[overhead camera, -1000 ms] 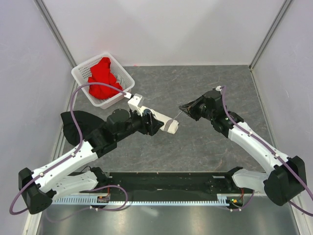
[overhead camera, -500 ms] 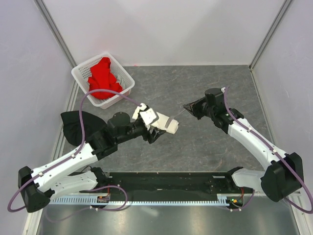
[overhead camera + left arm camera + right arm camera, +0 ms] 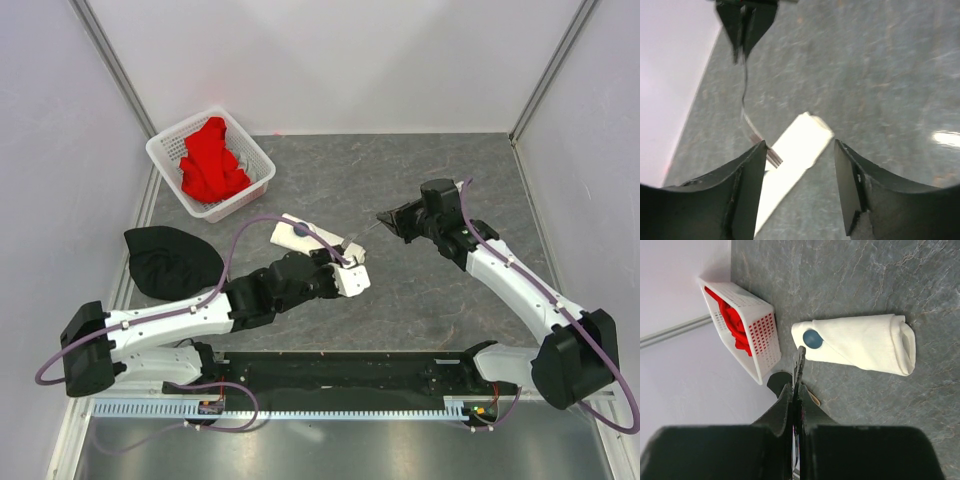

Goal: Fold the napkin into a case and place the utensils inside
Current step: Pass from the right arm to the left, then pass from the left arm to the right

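Step in hand: loading the fork, and the fold looks done. In the far left corner of the desk [image 3: 400,170] sits a basket [image 3: 165,150] with a red cloth [image 3: 210,160]. A black cloth [image 3: 170,262] lies by the left edge, out of play. The left tool [image 3: 798,150] is spread and pinches nothing, one finger either side of the fork's tine end. The case lies left of centre, midway between the near and far edges. It is a cream, narrow layered strip with one end looped, and the spoon [image 3: 813,338] shows its blue bowl at the other end. The fork [image 3: 744,90] has its tines in the air above the case. The right tool [image 3: 383,218] is pressed together on the fork's handle. Next, I judge: close the left tool on the fork's tine end and take it from the right tool.
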### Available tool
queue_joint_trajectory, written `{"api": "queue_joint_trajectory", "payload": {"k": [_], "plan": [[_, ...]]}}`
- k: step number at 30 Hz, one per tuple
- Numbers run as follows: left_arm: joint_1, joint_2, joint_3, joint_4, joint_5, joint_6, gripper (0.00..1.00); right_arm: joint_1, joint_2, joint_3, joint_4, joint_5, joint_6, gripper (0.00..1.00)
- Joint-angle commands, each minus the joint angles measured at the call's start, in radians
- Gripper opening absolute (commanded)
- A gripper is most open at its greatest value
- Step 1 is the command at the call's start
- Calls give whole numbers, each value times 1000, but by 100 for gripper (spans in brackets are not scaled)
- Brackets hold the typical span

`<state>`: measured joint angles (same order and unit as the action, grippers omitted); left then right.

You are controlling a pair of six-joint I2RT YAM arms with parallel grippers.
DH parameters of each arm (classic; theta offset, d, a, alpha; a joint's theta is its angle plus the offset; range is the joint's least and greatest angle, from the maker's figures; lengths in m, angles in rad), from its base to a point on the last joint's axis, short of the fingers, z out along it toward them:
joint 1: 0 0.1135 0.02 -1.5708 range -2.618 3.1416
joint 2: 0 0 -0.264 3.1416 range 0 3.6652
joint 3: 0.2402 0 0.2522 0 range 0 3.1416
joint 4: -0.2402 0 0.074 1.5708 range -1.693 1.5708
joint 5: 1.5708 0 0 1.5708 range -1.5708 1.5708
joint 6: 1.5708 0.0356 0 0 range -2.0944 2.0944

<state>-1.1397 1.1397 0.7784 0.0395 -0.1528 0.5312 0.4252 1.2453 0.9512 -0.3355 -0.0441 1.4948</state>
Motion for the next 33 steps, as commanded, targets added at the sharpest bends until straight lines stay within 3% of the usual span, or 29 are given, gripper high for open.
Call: {"api": "queue_joint_trajectory", "payload": {"k": [1, 9, 15, 16, 18, 19, 21, 22, 24, 25, 26, 29, 33], "plan": [[-17, 8, -19, 196, -232, 96, 57, -5, -14, 35, 19, -34, 51, 0], [-32, 28, -51, 315, -332, 107, 50, -9, -18, 15, 33, -53, 73, 0], [-35, 17, -60, 364, -346, 101, 37, -9, -12, 8, 55, -83, 90, 0], [-35, 15, -57, 362, -349, 99, 26, -9, -7, 4, 61, -101, 93, 0], [-35, 17, -56, 367, -387, 90, 13, -9, -3, 4, 67, -114, 90, 3], [-34, 18, -57, 372, -404, 89, 2, -11, -6, 4, 72, -115, 75, 7], [-29, 18, -53, 347, -441, 67, 2, -9, -12, 1, 76, -114, 61, 18], [-25, 15, -32, 317, -447, 46, 2, -8, -17, 1, 82, -111, 24, 29], [-2, 5, 2, 182, -441, -45, 2, -9, -26, 9, 87, -88, -57, 43], [12, -1, 40, 130, -435, -81, 2, -9, -27, 15, 85, -77, -102, 57], [30, -15, 62, 64, -421, -168, 2, -8, -23, 27, 87, -77, -205, 65], [150, -41, 160, -189, -259, -340, 2, -8, 3, 64, 75, -112, -382, 78], [386, -23, 295, -435, 77, -454, 2, -11, 9, 96, 18, -172, -727, 93]]}}
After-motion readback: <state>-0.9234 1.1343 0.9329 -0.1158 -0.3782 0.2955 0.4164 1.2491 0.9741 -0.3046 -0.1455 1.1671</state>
